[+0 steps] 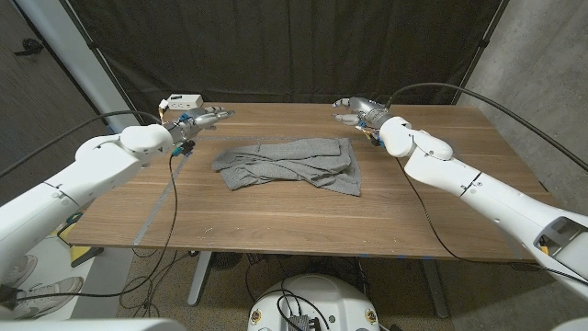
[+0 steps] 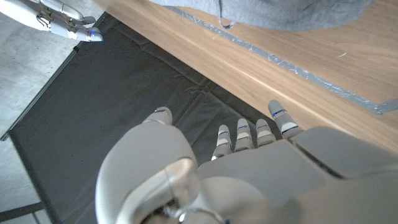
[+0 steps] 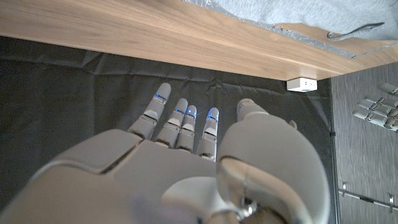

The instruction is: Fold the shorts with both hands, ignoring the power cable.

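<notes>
Grey shorts lie crumpled in the middle of the wooden table, their edge also showing in the left wrist view and the right wrist view. My left hand hovers near the table's far left corner, left of the shorts, fingers spread and holding nothing; its palm side fills the left wrist view. My right hand hovers near the far edge, beyond the shorts' right end, fingers apart and empty; its palm side shows in the right wrist view.
A white power box sits at the far left corner, also seen as the white box. A thin cable runs down the table's left side past a grey tape strip. A dark curtain hangs behind.
</notes>
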Robot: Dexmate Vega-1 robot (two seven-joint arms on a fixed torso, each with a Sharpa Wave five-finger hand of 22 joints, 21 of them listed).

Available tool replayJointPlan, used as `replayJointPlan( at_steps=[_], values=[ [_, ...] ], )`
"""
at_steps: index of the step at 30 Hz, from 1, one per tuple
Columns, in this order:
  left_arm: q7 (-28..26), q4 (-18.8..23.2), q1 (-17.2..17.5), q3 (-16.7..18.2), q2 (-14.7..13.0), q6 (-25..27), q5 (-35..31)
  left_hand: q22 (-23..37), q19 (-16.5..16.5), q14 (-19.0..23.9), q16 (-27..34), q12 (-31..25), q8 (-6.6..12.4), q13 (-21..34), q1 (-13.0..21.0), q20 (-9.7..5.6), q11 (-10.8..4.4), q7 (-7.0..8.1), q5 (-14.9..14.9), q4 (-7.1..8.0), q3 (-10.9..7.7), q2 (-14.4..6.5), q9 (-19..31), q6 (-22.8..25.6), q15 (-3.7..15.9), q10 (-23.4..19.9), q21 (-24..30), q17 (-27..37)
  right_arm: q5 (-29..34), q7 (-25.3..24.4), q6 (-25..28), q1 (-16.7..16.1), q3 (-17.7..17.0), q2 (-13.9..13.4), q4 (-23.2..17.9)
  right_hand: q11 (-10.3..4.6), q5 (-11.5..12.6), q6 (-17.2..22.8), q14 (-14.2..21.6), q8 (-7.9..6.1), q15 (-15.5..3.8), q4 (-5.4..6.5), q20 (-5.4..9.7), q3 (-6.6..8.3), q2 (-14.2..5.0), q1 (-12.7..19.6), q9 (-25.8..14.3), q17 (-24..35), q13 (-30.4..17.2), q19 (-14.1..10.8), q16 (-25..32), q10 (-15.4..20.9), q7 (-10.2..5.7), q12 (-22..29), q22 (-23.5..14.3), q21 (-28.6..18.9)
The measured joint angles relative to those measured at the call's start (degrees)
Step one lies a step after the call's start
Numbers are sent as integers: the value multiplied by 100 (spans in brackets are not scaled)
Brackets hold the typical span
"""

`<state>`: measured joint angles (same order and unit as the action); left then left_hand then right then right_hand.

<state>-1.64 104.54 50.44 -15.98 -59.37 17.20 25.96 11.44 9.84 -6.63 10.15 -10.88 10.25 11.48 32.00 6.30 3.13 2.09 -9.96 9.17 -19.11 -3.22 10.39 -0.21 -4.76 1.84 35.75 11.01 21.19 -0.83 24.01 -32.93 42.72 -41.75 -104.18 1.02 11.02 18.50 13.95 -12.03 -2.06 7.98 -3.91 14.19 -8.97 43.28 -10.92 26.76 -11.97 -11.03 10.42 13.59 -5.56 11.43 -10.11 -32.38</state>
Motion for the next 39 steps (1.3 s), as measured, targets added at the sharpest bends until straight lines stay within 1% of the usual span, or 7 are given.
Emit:
replayJointPlan(
  at_steps=[8,12,19,20,31,34,39],
  values=[
    [-412,212,543,260,2,-626,-127,-53,1,-327,-22,72,-52,-83,-186,-266,-304,368,-68,-133,134,-106,-28,-521,191,652,-209,-89,145,-496,-92,-432,-150,-10,-224,-146,0,-302,-540,125,-16,30,110,-30,22,-347,0,-295,53,304,-47,-352,-67,-85,26,251],
    [-685,378,894,392,-25,-859,-343,-53,13,-336,-22,72,-52,-84,-244,-277,-428,480,-68,-156,157,-114,-28,-709,275,812,-253,-89,297,-782,-124,-641,-190,-4,-339,-226,0,-403,-760,167,-11,10,188,-51,36,-407,-1,-442,80,432,-68,-431,-72,-85,26,342],
    [-1120,541,1220,497,-57,-1109,-831,-80,0,-326,-22,72,-74,-110,-319,-389,-540,532,-67,-179,180,-148,-43,-868,398,799,-253,-116,477,-1033,-118,-955,-214,14,-513,-257,24,-523,-815,167,0,35,280,-25,-125,-568,0,-562,80,521,-68,-463,-49,-85,25,425],
    [-1233,642,1450,569,-67,-1175,-987,-79,0,-324,-22,72,-74,-110,-327,-389,-540,537,-68,-179,180,-137,-51,-915,430,799,-253,-116,672,-1263,-101,-1026,-214,23,-547,-267,24,-536,-849,167,-10,51,306,-9,-138,-614,-1,-582,80,540,-68,-472,-36,-85,25,444],
    [-1622,901,1915,694,-140,-1276,-1888,-79,-11,-305,-22,55,-74,-110,-485,-543,-683,580,-68,-236,282,-69,-54,-973,572,799,-297,-115,1459,-1587,95,-1377,-26,94,-796,-361,68,-718,-938,188,0,76,425,17,-152,-747,27,-786,106,539,-68,-520,66,-85,54,533],
    [-1675,974,2014,714,-165,-1229,-2108,-79,-1,-305,3,7,-44,-110,-528,-413,-711,593,-107,-299,346,-20,-54,-978,572,820,-332,-115,1664,-1600,160,-1444,24,121,-836,-361,68,-750,-938,188,0,76,419,17,-122,-777,27,-836,105,545,-44,-520,52,-85,54,576],
    [-1748,1078,2146,746,-191,-1110,-2430,-90,0,-318,46,-86,16,-109,-507,38,-821,693,-150,-428,475,252,-50,-960,447,765,-453,-115,1906,-1599,248,-1534,86,164,-870,-338,68,-758,-938,188,0,39,368,30,-92,-806,27,-892,105,528,-44,-543,44,-85,53,577]
  ],
)
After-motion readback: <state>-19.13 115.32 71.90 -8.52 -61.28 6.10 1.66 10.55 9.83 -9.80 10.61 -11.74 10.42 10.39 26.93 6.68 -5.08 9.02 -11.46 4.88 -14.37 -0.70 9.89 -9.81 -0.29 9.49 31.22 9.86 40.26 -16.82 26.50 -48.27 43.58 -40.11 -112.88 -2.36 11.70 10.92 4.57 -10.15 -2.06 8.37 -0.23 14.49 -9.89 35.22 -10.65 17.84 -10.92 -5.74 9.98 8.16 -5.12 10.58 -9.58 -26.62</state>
